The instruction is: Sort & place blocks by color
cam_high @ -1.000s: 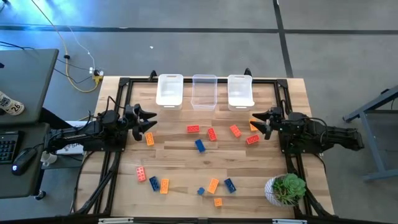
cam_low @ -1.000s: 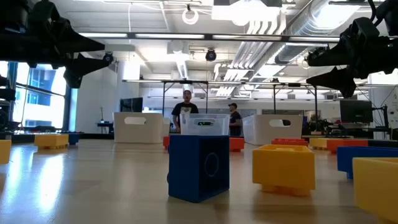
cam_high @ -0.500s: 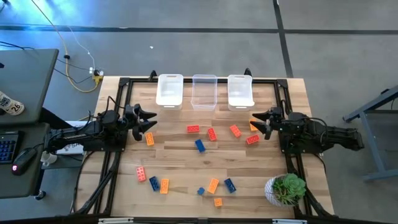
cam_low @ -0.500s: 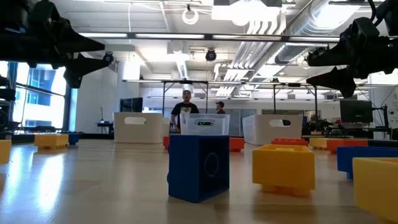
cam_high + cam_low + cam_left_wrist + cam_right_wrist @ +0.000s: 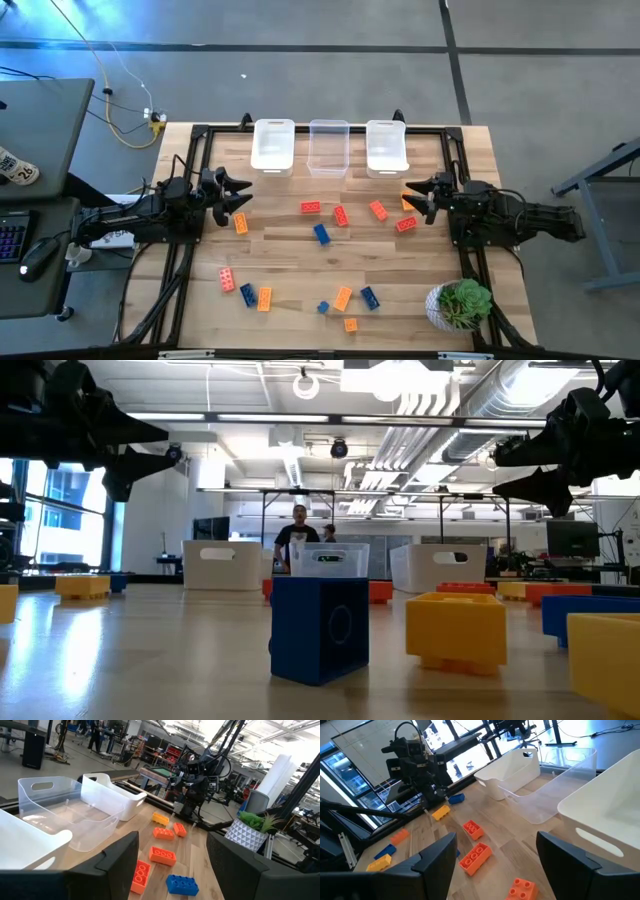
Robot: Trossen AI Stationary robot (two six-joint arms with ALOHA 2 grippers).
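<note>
1. Both sets of jaws are standing partly open with nothing between them: your left gripper (image 5: 238,196) is hovering above the table's left edge, and your right gripper (image 5: 415,198) is hovering above the right edge, the two facing each other across the table (image 5: 290,260).
2. You are looking at the blocks (image 5: 340,215) lying scattered on the wood, none of them sitting in a bin and none touching a gripper.
3. Between the grippers, a red block (image 5: 311,207), a second red block (image 5: 341,216) and an orange-red one (image 5: 378,210) are lying in a loose row, with a blue block (image 5: 321,234) just in front of them.
4. An orange block (image 5: 241,224) is lying just below your left gripper, and a red block (image 5: 405,224) is lying just below your right one.
5. Nearer the front edge, a red block (image 5: 228,281), a blue one (image 5: 247,294) and an orange one (image 5: 265,298) are clustering at the left, while more blue and orange blocks are sitting toward the middle front.
6. Along the far edge you are seeing three bins side by side: a white bin (image 5: 273,146), a clear bin (image 5: 328,147) and another white bin (image 5: 386,147).
7. A potted plant (image 5: 459,304) is standing at the front right corner.
8. Beyond the table, in the low view, a person (image 5: 299,536) is standing in the room.
</note>
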